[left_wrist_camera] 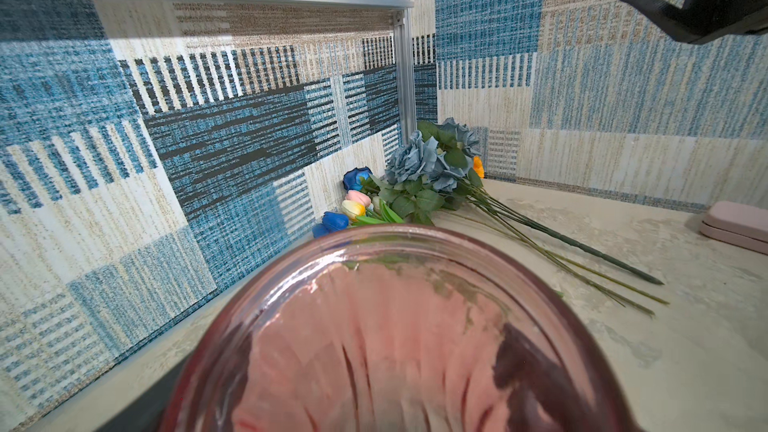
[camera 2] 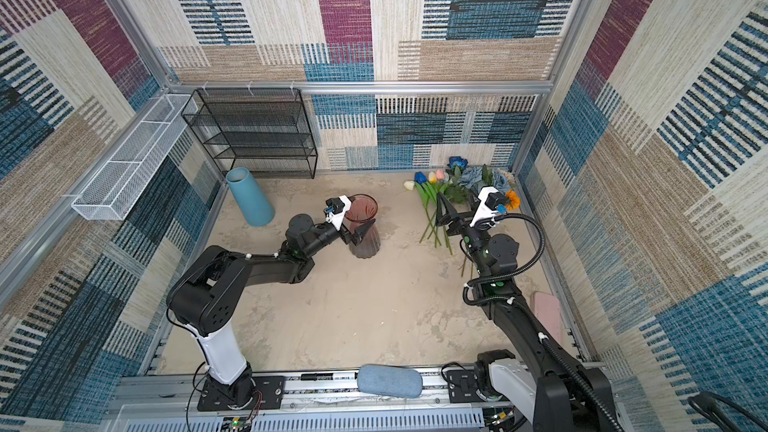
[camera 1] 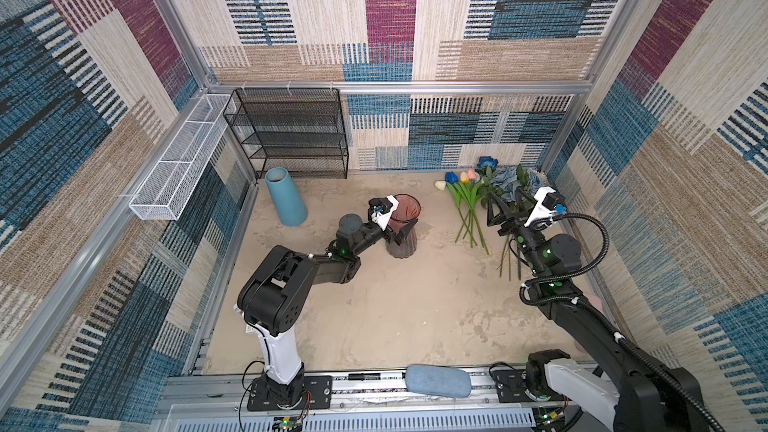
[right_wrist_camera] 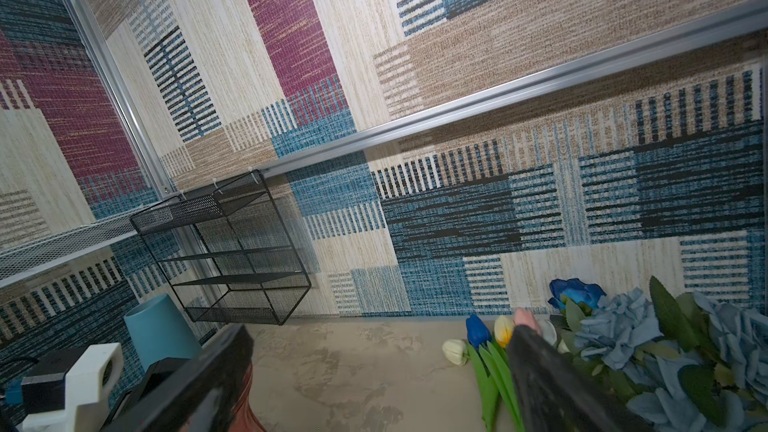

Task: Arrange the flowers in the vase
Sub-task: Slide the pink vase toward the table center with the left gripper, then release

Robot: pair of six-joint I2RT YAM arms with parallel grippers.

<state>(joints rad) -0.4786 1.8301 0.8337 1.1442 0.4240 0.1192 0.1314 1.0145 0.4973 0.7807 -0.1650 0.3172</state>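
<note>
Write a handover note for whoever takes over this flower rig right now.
Left end effector: jaws spread either side of the pink vase; whether they press on it is unclear.
Right end effector: open, empty, hovering over the flowers.
Flowers: all lying at the back right of the table.
Pink vase: upright mid-table, empty.
Done: no flower placed.
Left: every flower into the vase.

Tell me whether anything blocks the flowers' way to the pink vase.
Nothing lies on the bare table between the flowers and the pink vase. The left pincer, open, is at the vase on the side away from the flowers; the mouth facing them looks clear.
</note>
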